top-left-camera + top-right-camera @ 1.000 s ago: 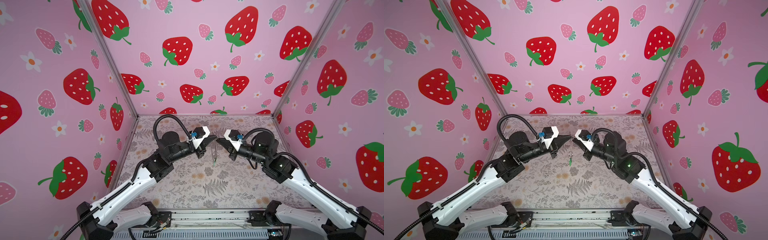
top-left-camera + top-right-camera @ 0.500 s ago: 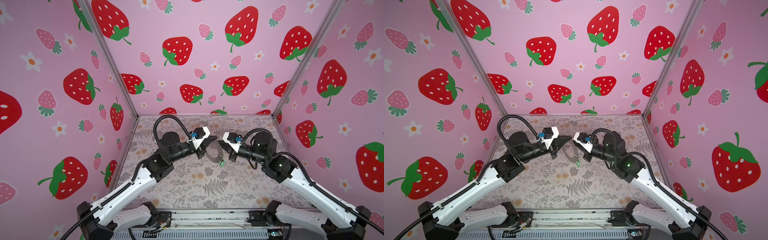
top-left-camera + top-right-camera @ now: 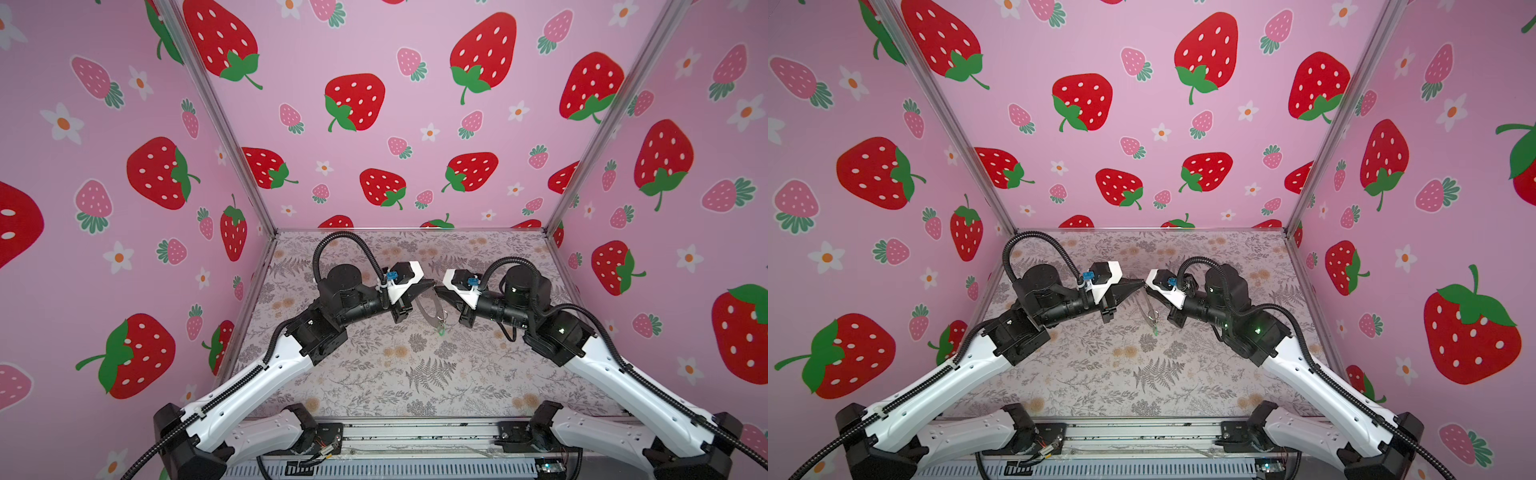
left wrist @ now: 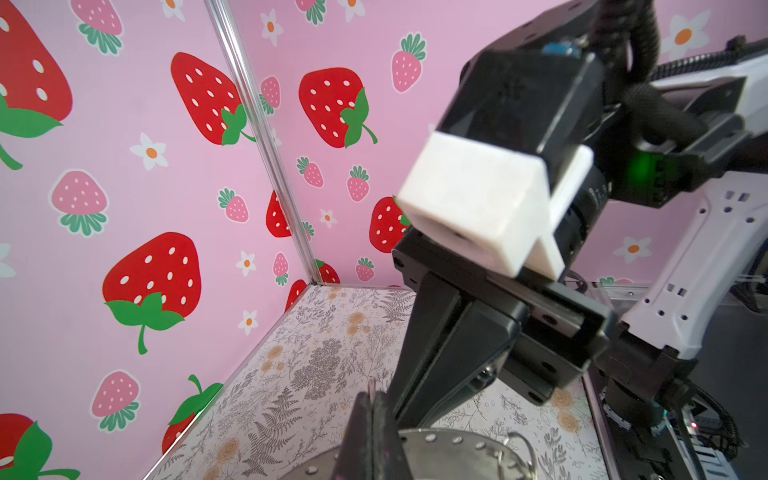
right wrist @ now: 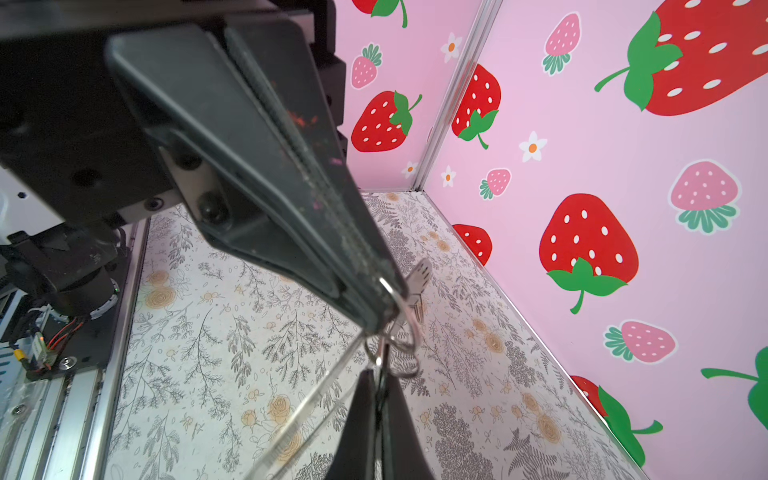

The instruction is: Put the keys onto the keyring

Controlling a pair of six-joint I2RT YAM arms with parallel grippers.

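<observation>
The keyring [image 3: 429, 311] [image 3: 1148, 308], a thin grey metal ring, hangs above the floral floor between the two grippers in both top views. A small green key [image 3: 440, 331] [image 3: 1155, 331] dangles from its lower end. My left gripper [image 3: 432, 285] [image 4: 372, 400] is shut on the keyring's upper rim [image 4: 451, 448]. My right gripper [image 3: 437, 291] [image 5: 380, 376] is shut too, pinching a wire loop [image 5: 399, 332] of the keyring. The two sets of tips nearly touch. In the right wrist view the keyring [image 5: 309, 411] shows edge-on.
Pink strawberry walls close in the floral floor [image 3: 415, 374] at the back and on both sides, with metal corner posts [image 3: 582, 166]. A metal rail [image 3: 415, 436] carrying the arm bases runs along the front edge.
My right gripper has moved down slightly, close to the left gripper's tip, and shut on a loop. The keyring has turned from edge-on to showing its face. The left arm has moved down slightly.
</observation>
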